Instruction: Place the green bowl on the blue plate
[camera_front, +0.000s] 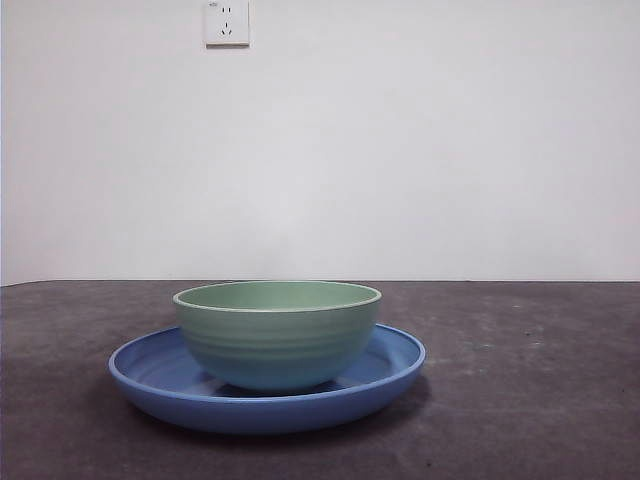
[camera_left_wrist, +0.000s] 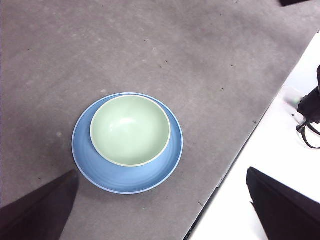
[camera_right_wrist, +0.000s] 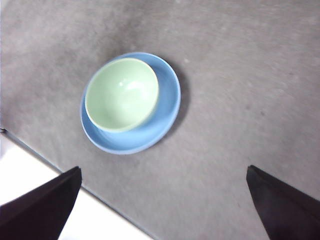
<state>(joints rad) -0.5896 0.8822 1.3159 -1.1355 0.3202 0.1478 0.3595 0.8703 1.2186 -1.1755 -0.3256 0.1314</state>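
The green bowl (camera_front: 277, 333) stands upright and empty on the blue plate (camera_front: 385, 368), a little off the plate's middle. Both rest on the dark grey table. The bowl (camera_left_wrist: 130, 130) and the plate (camera_left_wrist: 125, 176) show from high above in the left wrist view, and the bowl (camera_right_wrist: 121, 94) and plate (camera_right_wrist: 167, 107) likewise in the right wrist view. My left gripper (camera_left_wrist: 165, 210) is open, empty and well above the table, apart from the bowl. My right gripper (camera_right_wrist: 162, 210) is open, empty and also high above it. Neither arm shows in the front view.
The table's edge (camera_left_wrist: 235, 160) runs beside a white floor with a black cable (camera_left_wrist: 310, 120). A white wall with a socket (camera_front: 227, 22) stands behind the table. Bare grey table surface (camera_front: 520, 400) lies around the plate.
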